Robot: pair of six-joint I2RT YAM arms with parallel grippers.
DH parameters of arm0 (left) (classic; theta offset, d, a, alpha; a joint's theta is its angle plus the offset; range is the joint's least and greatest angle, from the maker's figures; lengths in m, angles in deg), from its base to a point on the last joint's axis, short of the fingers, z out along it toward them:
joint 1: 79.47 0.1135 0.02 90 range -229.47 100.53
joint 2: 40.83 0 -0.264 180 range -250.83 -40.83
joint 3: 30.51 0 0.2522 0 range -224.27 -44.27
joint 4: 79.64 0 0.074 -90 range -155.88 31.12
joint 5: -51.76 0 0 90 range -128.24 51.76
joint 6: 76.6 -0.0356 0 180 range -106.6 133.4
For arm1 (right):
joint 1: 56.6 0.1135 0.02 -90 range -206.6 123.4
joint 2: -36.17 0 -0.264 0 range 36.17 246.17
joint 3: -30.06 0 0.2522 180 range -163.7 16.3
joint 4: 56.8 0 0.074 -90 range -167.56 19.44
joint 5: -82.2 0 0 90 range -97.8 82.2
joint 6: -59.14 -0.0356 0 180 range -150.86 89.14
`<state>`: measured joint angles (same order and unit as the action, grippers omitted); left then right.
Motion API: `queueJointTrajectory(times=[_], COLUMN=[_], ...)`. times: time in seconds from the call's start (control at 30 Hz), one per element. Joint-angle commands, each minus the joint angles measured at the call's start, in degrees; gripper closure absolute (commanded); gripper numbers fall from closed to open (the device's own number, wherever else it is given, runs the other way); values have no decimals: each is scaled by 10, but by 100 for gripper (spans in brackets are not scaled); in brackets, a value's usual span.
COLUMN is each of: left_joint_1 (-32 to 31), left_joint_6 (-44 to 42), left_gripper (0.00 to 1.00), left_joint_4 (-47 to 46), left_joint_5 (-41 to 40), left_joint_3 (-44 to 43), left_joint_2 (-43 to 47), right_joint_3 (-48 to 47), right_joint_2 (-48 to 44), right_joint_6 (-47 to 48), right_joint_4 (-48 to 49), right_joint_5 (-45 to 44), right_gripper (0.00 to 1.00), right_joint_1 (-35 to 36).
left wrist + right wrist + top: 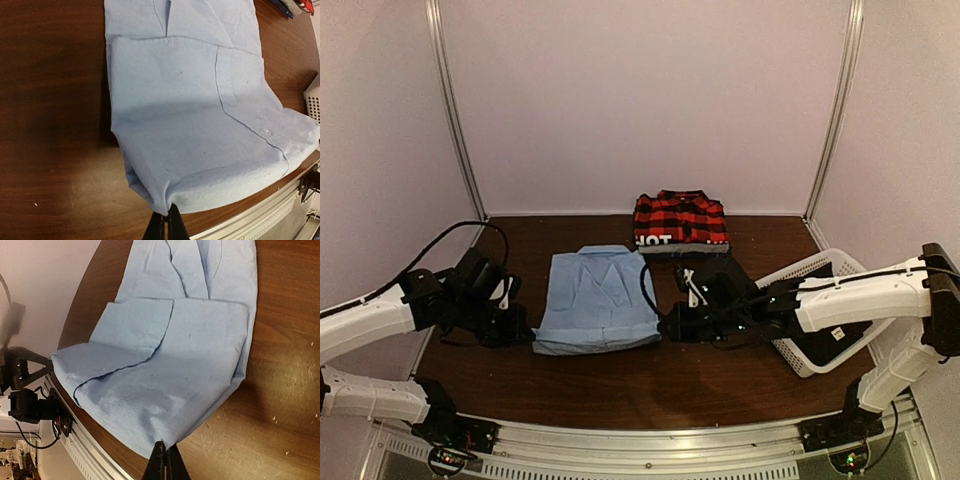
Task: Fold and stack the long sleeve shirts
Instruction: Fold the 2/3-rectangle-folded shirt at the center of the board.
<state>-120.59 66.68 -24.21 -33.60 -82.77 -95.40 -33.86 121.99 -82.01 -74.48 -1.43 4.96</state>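
Left pincer (167,222), right pincer (164,456) tight on blue shirt (595,300); wood table (650,385), pale walls (640,100).

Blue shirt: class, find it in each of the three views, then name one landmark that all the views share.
Top external: blue shirt lies just left of centre.
Left wrist: it fills the centre and right.
Right wrist: it fills the middle, top to bottom.
Shared landmark: the metal rail along the table edge.
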Motion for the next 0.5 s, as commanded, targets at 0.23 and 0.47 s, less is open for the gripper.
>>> queueJointTrajectory(times=[0.23, 0.47], left_joint_1=[112, 35], left_joint_6=[-167, -97], left_gripper=[100, 100], left_joint_4=[-66, -67], left_joint_5=[102, 175], left_joint_3=[-82, 31], left_joint_2=[-127, -52], right_joint_3=[-117, -37], right_joint_2=[79, 60], right_joint_6=[89, 70], right_joint_4=[-63, -42], right_joint_5=[51, 82], right_gripper=[100, 100], right_joint_1=[-76, -19])
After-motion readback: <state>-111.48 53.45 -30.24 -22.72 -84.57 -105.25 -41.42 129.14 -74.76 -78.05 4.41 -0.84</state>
